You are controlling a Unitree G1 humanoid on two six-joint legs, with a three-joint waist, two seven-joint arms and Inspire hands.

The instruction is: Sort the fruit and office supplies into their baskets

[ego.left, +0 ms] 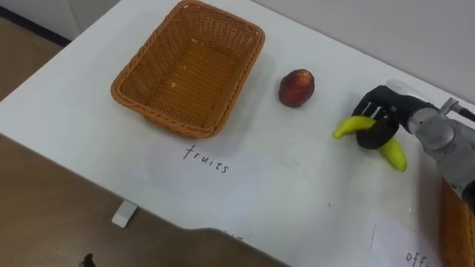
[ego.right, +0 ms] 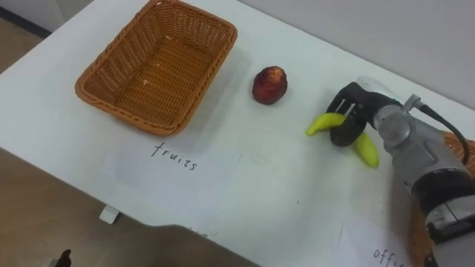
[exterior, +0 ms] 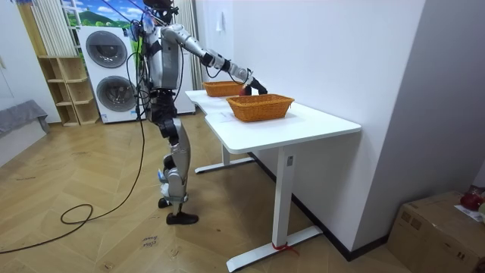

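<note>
The right robot hand (ego.left: pixel 377 122) is curled round the middle of the banana (ego.left: pixel 349 127), dark fingers wrapping it so that both yellow ends stick out; whether the fruit is already off the counter (ego.left: pixel 297 196) or resting on it is hard to tell from above. The fruit basket (ego.left: pixel 241 78) sits well apart to the left, empty, with a paper label (ego.left: pixel 206 159) reading "fruits" in front of it; the red apple (ego.left: pixel 297 87) lies on the counter between hand and basket; a second basket (ego.left: pixel 459 222) shows at the far right edge.

The main risk is the grip itself; a banana is smooth and curved, and held at its middle it could swivel in the fingers and slide out on the way across. The straight path to the basket passes near the apple; a low carry could knock it, and a round fruit may roll toward the counter's edge. The basket looks like light wicker; a hand or a banana tip that catches the near rim could shove or tip it rather than clear it. Letting go too early would leave the banana on the rim or on the label; the hand wants to be over the basket's middle before it opens.
</note>
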